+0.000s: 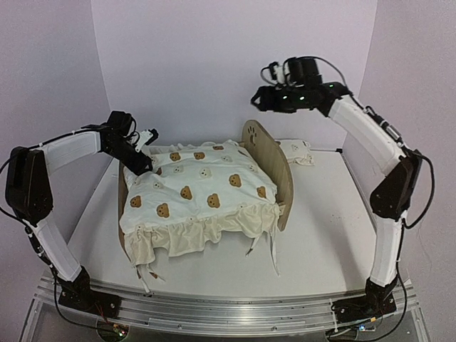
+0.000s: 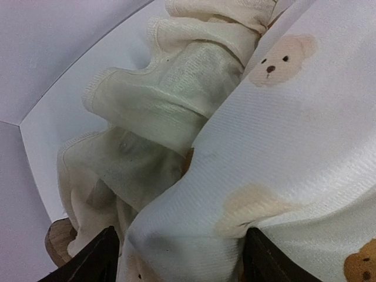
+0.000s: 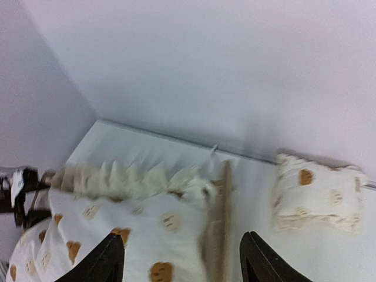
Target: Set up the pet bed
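Observation:
The pet bed stands mid-table, its rounded wooden headboard (image 1: 269, 160) on the right, seen edge-on as the headboard (image 3: 224, 217) in the right wrist view. Cream bear-print ruffled bedding (image 1: 206, 189) covers the bed's base. My left gripper (image 1: 146, 158) is at the bedding's far left corner. In its wrist view the left gripper (image 2: 181, 232) is open, jaws wide, and a bulge of bedding (image 2: 294, 135) fills the gap. My right gripper (image 1: 258, 100) hangs high above the headboard; the right gripper (image 3: 182, 235) is open and empty.
A small bear-print pillow (image 1: 296, 151) lies on the table behind the headboard, also visible as the pillow (image 3: 320, 197) from the right wrist. A wooden bit of the frame (image 2: 56, 241) shows under the ruffle. Walls close in behind and on both sides.

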### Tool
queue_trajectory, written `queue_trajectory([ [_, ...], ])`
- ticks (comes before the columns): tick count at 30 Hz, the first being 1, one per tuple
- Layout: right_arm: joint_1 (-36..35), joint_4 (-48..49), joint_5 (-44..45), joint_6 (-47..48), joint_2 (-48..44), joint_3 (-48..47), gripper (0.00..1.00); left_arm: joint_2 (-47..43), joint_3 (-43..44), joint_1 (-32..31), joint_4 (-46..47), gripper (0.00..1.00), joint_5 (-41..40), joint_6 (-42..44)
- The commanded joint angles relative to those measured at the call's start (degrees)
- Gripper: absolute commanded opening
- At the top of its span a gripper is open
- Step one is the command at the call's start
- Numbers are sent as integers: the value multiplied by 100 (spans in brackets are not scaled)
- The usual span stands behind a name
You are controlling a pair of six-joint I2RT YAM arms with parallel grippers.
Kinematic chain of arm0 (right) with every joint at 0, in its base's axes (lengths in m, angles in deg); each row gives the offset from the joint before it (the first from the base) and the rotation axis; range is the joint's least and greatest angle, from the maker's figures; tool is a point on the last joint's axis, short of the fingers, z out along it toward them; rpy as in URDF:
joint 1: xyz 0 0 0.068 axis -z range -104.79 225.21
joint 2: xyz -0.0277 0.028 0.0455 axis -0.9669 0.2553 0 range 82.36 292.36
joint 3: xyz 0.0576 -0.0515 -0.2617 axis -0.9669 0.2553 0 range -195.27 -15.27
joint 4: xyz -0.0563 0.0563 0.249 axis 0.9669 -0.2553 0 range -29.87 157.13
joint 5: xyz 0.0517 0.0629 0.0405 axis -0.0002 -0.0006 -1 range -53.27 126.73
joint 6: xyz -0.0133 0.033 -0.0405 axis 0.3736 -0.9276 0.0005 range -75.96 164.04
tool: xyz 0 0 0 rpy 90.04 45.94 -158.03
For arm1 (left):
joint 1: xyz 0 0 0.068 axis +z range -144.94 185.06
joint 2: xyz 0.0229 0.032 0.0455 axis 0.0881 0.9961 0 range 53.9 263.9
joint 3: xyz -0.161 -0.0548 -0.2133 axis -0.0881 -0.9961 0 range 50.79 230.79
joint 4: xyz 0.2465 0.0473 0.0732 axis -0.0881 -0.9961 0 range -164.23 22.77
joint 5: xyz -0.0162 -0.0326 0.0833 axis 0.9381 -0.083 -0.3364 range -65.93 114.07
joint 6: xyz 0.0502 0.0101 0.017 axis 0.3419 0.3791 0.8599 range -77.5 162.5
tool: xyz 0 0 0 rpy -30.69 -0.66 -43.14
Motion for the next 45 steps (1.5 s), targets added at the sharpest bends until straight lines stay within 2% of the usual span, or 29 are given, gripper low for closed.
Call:
queue_trajectory([
  [1,1474,165,-51,-377,144,279,71,-468,553,35,-420,80,-146,83],
  [7,2222,592,-477,-276,2216,-962,75,-1140,1020,36,-1264,93,5,293],
  [12,2331,2633,-722,-509,3350,-963,79,-1406,1075,174,-1712,96,-125,405],
  [17,2312,4361,-590,-1258,4631,-1581,79,-1231,1260,572,-2037,96,-180,505],
  [20,2211,4679,-336,-1216,5090,-1667,78,-1062,1624,731,-2246,96,-146,504],
  [23,2028,4568,-122,-1034,5397,-1728,77,-1052,1876,877,-2311,96,-149,525],
  [26,1914,4330,84,-1230,5693,-1886,68,-1180,1900,1039,-2335,96,-156,534],
  [27,1880,4276,141,-1286,5700,-1814,61,-1237,1874,1083,-2332,96,-148,536],
  [31,1841,4212,422,-1387,5348,-1140,17,-1414,1763,1136,-2323,96,-93,556],
  [33,1842,4170,476,-1327,5073,-936,2,-1467,1769,1135,-2264,96,-30,515],
  [34,1844,4163,497,-1271,4895,-827,0,-1487,1776,1136,-2231,96,1,489],
  [45,1996,4448,964,-1114,2572,964,0,-1708,1606,1130,-1853,96,660,461],
])
